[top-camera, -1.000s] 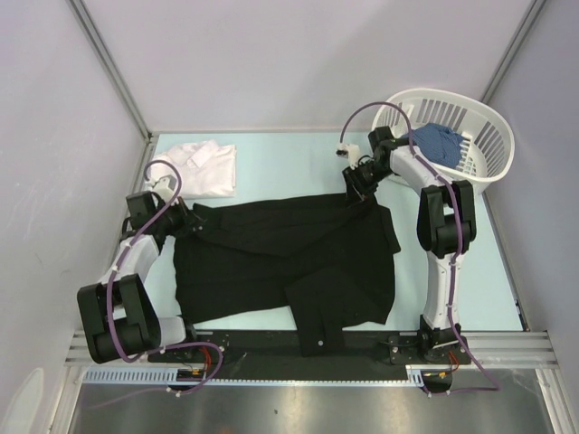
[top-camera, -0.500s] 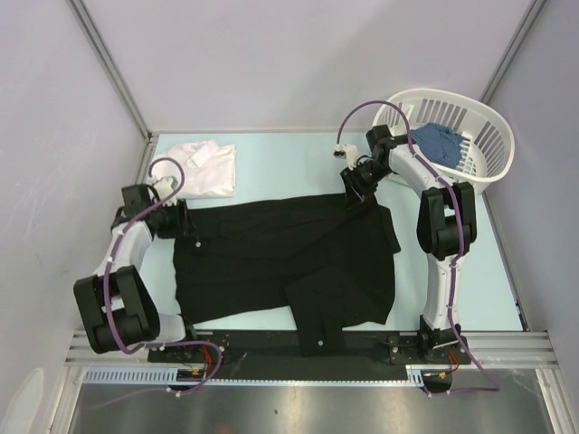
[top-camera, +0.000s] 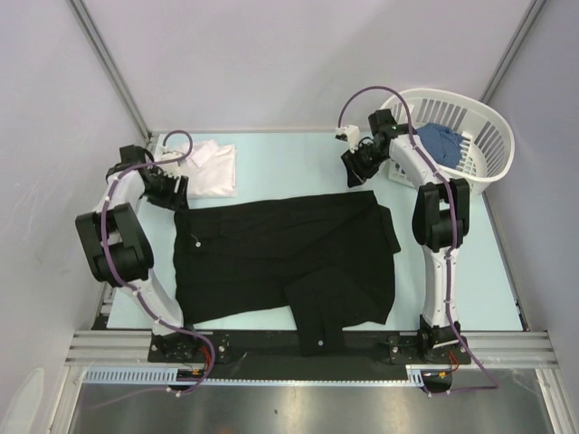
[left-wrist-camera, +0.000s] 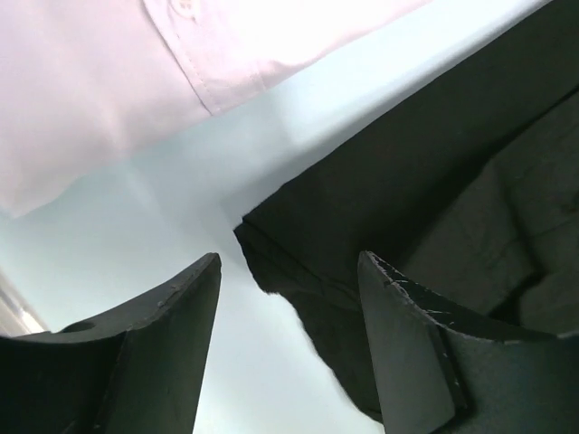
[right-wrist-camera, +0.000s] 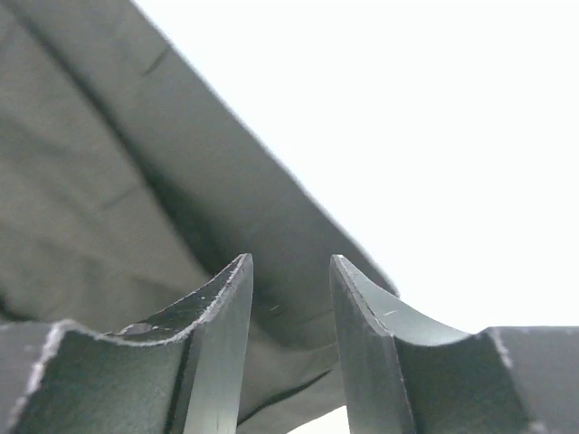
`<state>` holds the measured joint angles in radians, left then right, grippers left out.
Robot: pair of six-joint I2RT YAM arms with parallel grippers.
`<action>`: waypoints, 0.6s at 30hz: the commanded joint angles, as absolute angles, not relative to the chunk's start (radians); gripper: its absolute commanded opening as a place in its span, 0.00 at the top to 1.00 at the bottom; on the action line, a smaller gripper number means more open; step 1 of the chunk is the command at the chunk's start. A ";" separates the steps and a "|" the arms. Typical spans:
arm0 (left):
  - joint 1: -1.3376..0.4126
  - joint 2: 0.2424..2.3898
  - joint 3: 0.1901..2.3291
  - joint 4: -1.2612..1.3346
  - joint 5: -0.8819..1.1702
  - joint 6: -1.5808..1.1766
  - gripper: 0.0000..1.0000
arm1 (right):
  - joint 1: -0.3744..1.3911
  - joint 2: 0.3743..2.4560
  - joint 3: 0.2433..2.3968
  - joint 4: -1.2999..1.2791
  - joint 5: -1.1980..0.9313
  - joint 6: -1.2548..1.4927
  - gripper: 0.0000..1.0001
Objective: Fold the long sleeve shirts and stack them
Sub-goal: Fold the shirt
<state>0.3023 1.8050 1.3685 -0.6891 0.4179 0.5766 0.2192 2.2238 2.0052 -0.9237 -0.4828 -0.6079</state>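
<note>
Black soft-cloth button-up long sleeve shirt (top-camera: 271, 253): spread flat across the middle of the pale blue-green counter (top-camera: 289, 158), a flap doubled over its near right part. Flap's near end run off the counter's edge onto the dark rail (top-camera: 253, 348), outline lost there, black on black.

White plastic slatted oval basket (top-camera: 496, 149): far right corner, near rim crossed by the right arm (top-camera: 439, 226).

Folded white button-up long sleeve shirt (top-camera: 215, 167): far left, close to the black one but apart from it, a strip of counter between. Left edge covered by the left arm (top-camera: 113, 235). Cut off by the top of the frame in the left wrist view, one small button (left-wrist-camera: 185, 7) barely showing.

Crumpled blue cloth (top-camera: 439, 140): inside the basket, mostly hidden by rim and arm; kind of garment impossible to tell.

Left claw (top-camera: 178, 194): just off the black shirt's far left corner, between the two shirts. Fingers (left-wrist-camera: 163, 362) wide apart, nothing between them, the cloth's corner lying on the counter beyond.

Right claw (top-camera: 355, 176): by the black shirt's far right edge. Fingers (right-wrist-camera: 208, 362) parted by a narrow gap, gripping nothing, black cloth seen past them. Rest of that view washed out to white.
</note>
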 commanded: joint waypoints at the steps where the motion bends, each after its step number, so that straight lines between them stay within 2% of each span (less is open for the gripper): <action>1: 0.305 1.923 1.485 -0.804 0.384 0.687 0.33 | 0.221 2.301 2.074 -0.900 -0.411 -0.681 0.53; 7: 0.307 1.989 1.506 -0.842 0.391 0.670 0.33 | 0.224 2.333 2.028 -0.887 -0.350 -0.755 0.44; 9: 0.308 2.005 1.506 -0.844 0.399 0.648 0.36 | 0.224 2.335 2.013 -0.868 -0.331 -0.775 0.42; 14: 0.308 2.031 1.526 -0.847 0.425 0.609 0.41 | 0.224 2.355 2.006 -0.864 -0.324 -0.827 0.41; 17: 0.308 2.046 1.546 -0.847 0.443 0.592 0.50 | 0.224 2.367 2.005 -0.865 -0.324 -0.853 0.44; 18: 0.310 2.048 1.549 -0.842 0.445 0.588 0.56 | 0.225 2.371 2.005 -0.868 -0.328 -0.856 0.48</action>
<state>0.3027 2.0399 1.4902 -0.8383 0.4015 0.6174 0.2195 2.3531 2.0026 -0.8837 -0.3431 -0.7967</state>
